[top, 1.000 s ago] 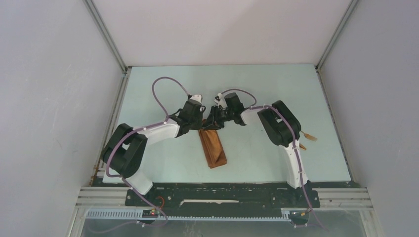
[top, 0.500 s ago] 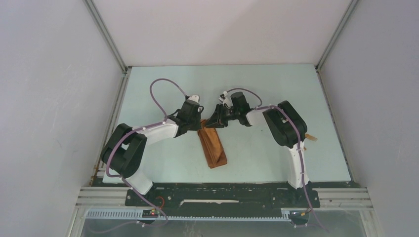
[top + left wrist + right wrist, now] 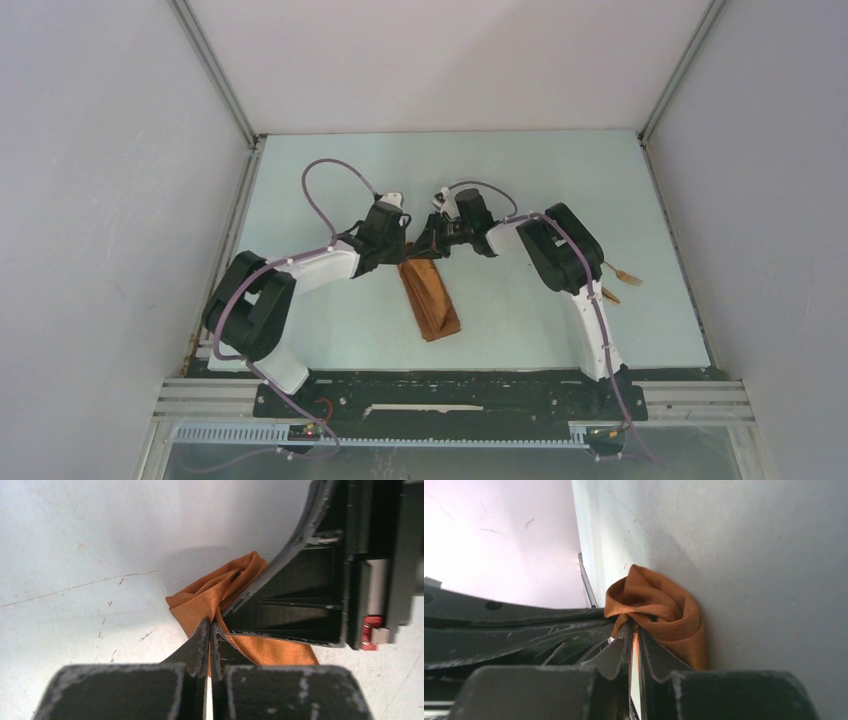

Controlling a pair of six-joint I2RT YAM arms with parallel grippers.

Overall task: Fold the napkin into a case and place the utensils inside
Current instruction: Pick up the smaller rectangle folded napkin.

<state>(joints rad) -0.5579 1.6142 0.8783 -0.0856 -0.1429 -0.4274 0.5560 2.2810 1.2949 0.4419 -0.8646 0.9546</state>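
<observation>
The rust-orange napkin [image 3: 431, 299] lies folded into a narrow strip in the middle of the table, its far end bunched up. My left gripper [image 3: 399, 249] is shut on that far end from the left, and the cloth [image 3: 204, 599] is pinched between its tips [image 3: 210, 626]. My right gripper [image 3: 426, 245] meets it from the right, shut on a fold of the same bunched end [image 3: 659, 606], with its tips [image 3: 634, 627] nearly touching. Two golden utensils [image 3: 626, 276] lie at the right, partly hidden behind the right arm.
The right gripper's black finger [image 3: 300, 595] fills the right of the left wrist view, close against the left one. The left gripper's fingers [image 3: 524, 630] cross the left of the right wrist view. Grey walls enclose the pale table [image 3: 520, 170].
The right gripper has narrowed from partly open to pinching the napkin's far end, and its arm has shifted slightly left. The left gripper has stayed shut on the cloth.
</observation>
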